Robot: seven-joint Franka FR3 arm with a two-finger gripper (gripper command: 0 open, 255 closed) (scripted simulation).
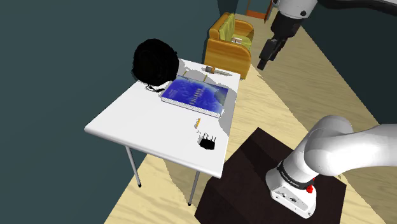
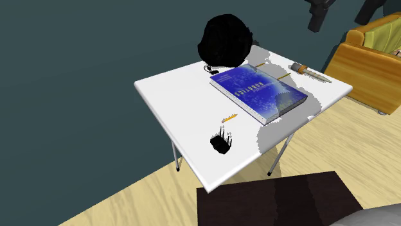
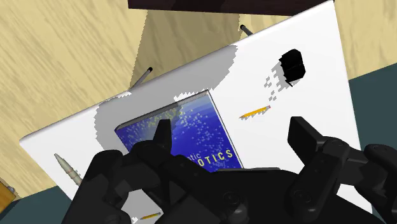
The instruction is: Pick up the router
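Note:
The router [image 1: 207, 142] is a small black box with thin upright antennas, standing near the white table's [image 1: 140, 121] front edge, close to the stand. It also shows in the second exterior view [image 2: 222, 142] and in the wrist view [image 3: 292, 65]. My black gripper [image 1: 263, 62] hangs high in the air, well away from the router. Seen from the wrist, the gripper [image 3: 233, 137] is open with nothing between its fingers; it is over the blue book [image 3: 184, 130], and the router lies off beyond one fingertip [image 3: 304, 135].
A blue book [image 1: 195, 95] lies mid-table with a black round object [image 1: 154, 60] behind it. A small yellow pencil [image 1: 198, 121] lies between book and router. A pointed tool [image 2: 307, 70] rests at the far edge. An orange armchair [image 1: 229, 41] stands beyond; the dark stand [image 1: 267, 184] is nearby.

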